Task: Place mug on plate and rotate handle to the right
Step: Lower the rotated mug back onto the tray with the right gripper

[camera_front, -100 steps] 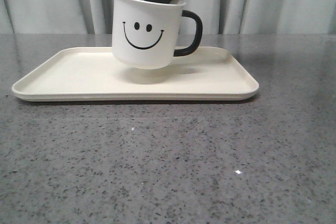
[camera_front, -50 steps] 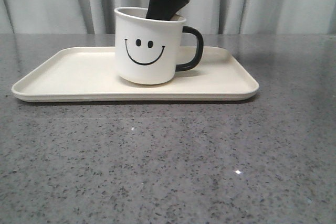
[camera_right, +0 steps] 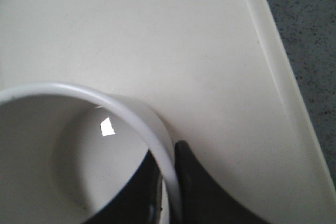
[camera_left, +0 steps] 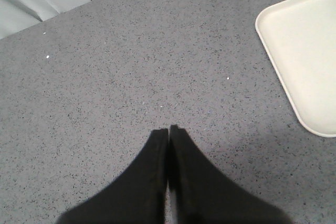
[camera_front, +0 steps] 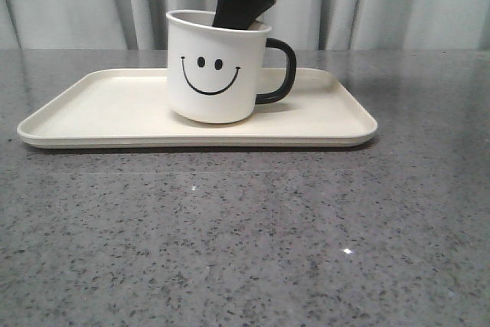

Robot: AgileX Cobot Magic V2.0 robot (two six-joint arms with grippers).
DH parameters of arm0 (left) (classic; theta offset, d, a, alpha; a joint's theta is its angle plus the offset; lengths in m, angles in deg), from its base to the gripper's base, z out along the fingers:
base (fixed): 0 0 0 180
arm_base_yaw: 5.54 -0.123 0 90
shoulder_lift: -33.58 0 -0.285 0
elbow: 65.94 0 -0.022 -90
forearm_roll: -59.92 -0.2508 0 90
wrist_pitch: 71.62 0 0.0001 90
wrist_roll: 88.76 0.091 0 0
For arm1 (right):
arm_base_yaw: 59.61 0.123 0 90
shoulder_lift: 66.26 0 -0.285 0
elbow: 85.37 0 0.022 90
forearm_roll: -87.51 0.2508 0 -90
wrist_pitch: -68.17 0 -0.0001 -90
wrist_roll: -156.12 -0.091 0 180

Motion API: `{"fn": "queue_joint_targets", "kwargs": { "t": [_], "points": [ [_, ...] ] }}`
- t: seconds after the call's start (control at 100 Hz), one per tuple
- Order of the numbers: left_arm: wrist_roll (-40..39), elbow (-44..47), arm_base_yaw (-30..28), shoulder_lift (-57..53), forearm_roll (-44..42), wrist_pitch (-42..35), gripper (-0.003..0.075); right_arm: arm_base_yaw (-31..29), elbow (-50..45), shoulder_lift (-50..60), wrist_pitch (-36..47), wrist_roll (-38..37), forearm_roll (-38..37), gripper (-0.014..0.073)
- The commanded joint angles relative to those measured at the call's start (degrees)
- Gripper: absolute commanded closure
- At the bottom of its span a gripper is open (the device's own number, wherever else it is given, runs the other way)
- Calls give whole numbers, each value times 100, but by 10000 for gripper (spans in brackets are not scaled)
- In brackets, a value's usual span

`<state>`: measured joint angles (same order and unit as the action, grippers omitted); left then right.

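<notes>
The white mug [camera_front: 217, 67] with the black smiley face stands upright on the cream plate [camera_front: 99, 109], near its middle. Its black handle [camera_front: 281, 71] points to the right in the front view. My right gripper [camera_front: 243, 7] comes down from above and is shut on the mug's rim at the back, one finger inside the cup and one outside. The right wrist view shows that rim [camera_right: 131, 114] pinched between the two black fingers [camera_right: 202, 187]. My left gripper [camera_left: 168, 129] hovers shut over bare grey table, with a corner of the plate [camera_left: 304, 56] off to one side.
The plate rests on a speckled grey stone table [camera_front: 245, 243]. Pale curtains [camera_front: 76, 5] hang behind the table's far edge.
The mug came down from just above the plate to rest on it one second ago. Over the last half second nothing has visibly moved.
</notes>
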<state>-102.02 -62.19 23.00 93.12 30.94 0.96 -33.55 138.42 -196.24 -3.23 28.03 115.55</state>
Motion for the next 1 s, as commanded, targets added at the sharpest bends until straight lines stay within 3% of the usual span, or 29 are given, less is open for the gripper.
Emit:
{"fn": "queue_joint_targets", "kwargs": {
  "t": [0.0,0.11,0.45,0.63,0.99],
  "points": [
    [-69,-128,49,-28,-145,-47,740,18,116,372,-512,24,250,564],
    [-69,-128,49,-28,-145,-47,740,18,116,372,-512,24,250,511],
    [-69,-128,49,-28,-145,-47,740,18,116,372,-512,24,319,507],
    [-69,-128,49,-28,-145,-47,740,18,116,372,-512,24,465,436],
    [-69,-128,49,-28,-93,-47,740,18,116,372,-512,24,483,429]
  ]
}}
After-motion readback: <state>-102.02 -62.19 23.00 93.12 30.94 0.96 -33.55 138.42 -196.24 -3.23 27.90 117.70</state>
